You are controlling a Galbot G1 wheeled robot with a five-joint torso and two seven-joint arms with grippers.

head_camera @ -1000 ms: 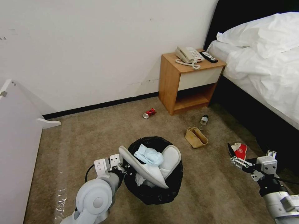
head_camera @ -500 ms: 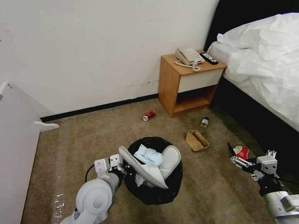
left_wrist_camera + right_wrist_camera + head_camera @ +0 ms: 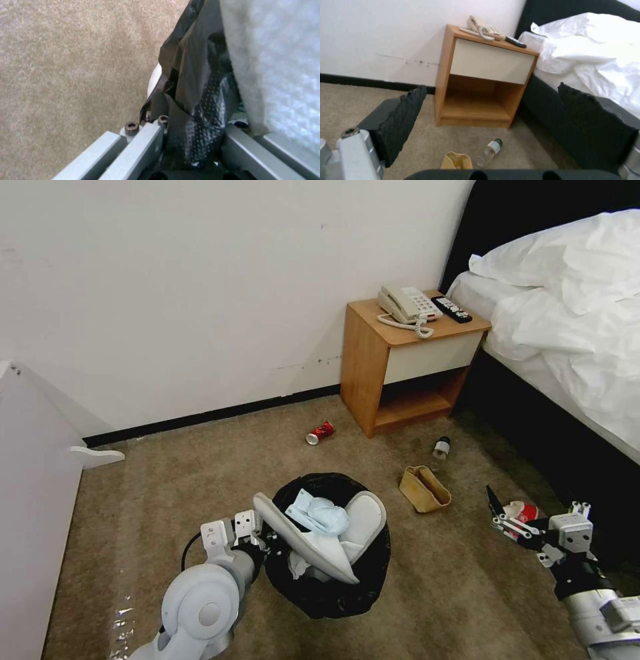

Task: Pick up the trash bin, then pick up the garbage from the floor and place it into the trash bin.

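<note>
While the left gripper (image 3: 257, 540) is clamped on the bag-covered rim of the trash bin (image 3: 333, 587), the bin sits low at centre of the head view, just in front of the robot over the tan carpet (image 3: 200, 467). In the left wrist view the fingers (image 3: 140, 147) pinch the crinkly black bag liner (image 3: 193, 100), with a sliver of white bucket wall (image 3: 154, 80) showing behind it.

Bin contents: two white slippers (image 3: 303, 543) sticking up past the rim, a light-blue face mask (image 3: 320, 513) lying on top of them, and some white tissue (image 3: 297, 565) underneath. Bin looks full to the rim.

Right gripper (image 3: 497, 513) is low at right beside the bed (image 3: 573, 333), jaws spread wide and holding nothing; black pads (image 3: 403, 117) sit well apart in the right wrist view. A red packet (image 3: 523, 511) lies on the carpet just behind its fingertips.

More garbage on the floor:
- brown paper bag (image 3: 425, 489), open mouth up, between bin and packet
- clear plastic bottle (image 3: 439, 449) on its side near the nightstand (image 3: 400, 360)
- red can (image 3: 320, 433) on its side near the wall
</note>
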